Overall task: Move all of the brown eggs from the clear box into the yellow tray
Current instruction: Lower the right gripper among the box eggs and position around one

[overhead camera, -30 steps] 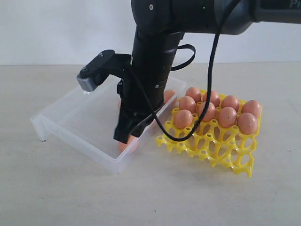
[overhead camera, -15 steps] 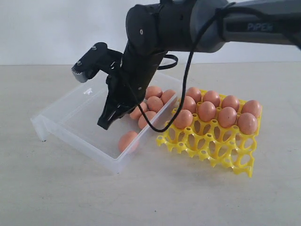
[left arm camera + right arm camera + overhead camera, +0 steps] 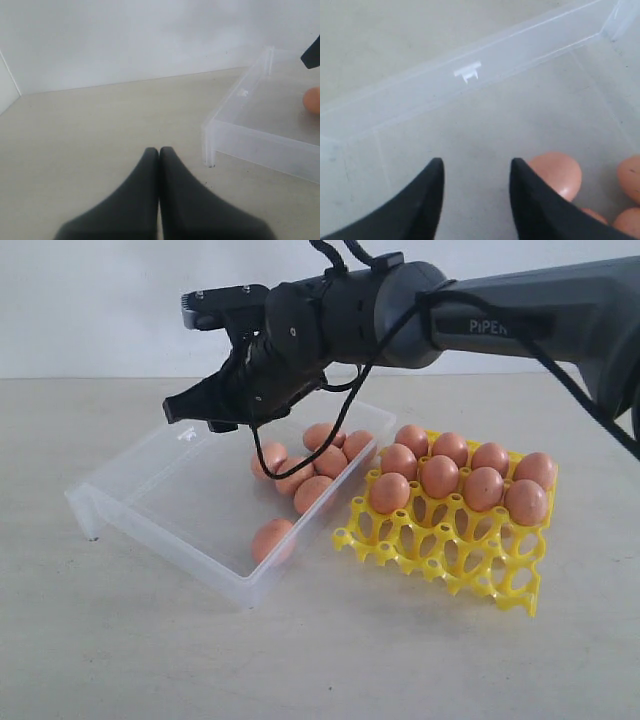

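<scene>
Exterior view: the right arm reaches in from the right, its wrist bent so the right gripper [image 3: 192, 412] slants down above the clear box [image 3: 140, 510]. Brown eggs [image 3: 312, 492] cluster at the box's far right corner, and nine sit in the far rows of the yellow tray [image 3: 450, 555].

Left wrist view: the left gripper [image 3: 159, 150], fingers pressed together, hangs over the table [image 3: 75, 130] near a box corner.

Right wrist view: the fingers [image 3: 427, 200] are spread, with nothing between them.

My right arm [image 3: 540, 310] is a dark grey tube lettered PiPER in white, with a glossy black wrist, a grey-faced camera block [image 3: 205, 302] and a thin black cable [image 3: 590, 407]. The left gripper [image 3: 159, 151] and right gripper [image 3: 475, 167] have matte black, tapering fingers.
</scene>
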You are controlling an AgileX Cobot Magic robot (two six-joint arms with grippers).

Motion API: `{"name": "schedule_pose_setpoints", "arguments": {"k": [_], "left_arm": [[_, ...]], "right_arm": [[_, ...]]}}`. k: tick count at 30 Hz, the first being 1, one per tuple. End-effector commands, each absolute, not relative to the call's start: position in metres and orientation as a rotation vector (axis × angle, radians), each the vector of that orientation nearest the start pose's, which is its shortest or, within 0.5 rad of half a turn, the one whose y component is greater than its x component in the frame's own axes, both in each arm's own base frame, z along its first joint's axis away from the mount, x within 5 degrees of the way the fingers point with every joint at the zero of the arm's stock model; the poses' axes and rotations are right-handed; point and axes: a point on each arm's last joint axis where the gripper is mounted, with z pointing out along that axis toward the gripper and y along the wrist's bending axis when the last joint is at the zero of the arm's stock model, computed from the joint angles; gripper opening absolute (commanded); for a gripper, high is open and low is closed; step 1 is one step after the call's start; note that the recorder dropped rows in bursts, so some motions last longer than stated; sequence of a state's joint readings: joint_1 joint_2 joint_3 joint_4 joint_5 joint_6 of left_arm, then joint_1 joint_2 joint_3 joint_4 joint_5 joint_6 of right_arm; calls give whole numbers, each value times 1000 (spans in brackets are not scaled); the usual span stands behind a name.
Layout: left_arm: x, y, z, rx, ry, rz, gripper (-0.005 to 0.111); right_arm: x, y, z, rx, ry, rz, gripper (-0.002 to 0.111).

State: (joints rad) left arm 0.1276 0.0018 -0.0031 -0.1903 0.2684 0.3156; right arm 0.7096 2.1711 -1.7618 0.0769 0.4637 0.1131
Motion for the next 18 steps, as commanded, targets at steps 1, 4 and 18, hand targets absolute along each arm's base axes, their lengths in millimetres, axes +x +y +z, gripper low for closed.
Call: {"name": "schedule_pose_setpoints", "arguments": {"k": [1,4,18], "left_arm": [[55,3,190,28,1739,139,-4],[55,3,190,28,1739,139,-4],[55,3,190,28,1741,139,-4]], "right_arm": [[383,328,206,-463,2359,516,54],[388,320,186,-303,2477,506,54],[400,290,158,5,2704,475,54]]}}
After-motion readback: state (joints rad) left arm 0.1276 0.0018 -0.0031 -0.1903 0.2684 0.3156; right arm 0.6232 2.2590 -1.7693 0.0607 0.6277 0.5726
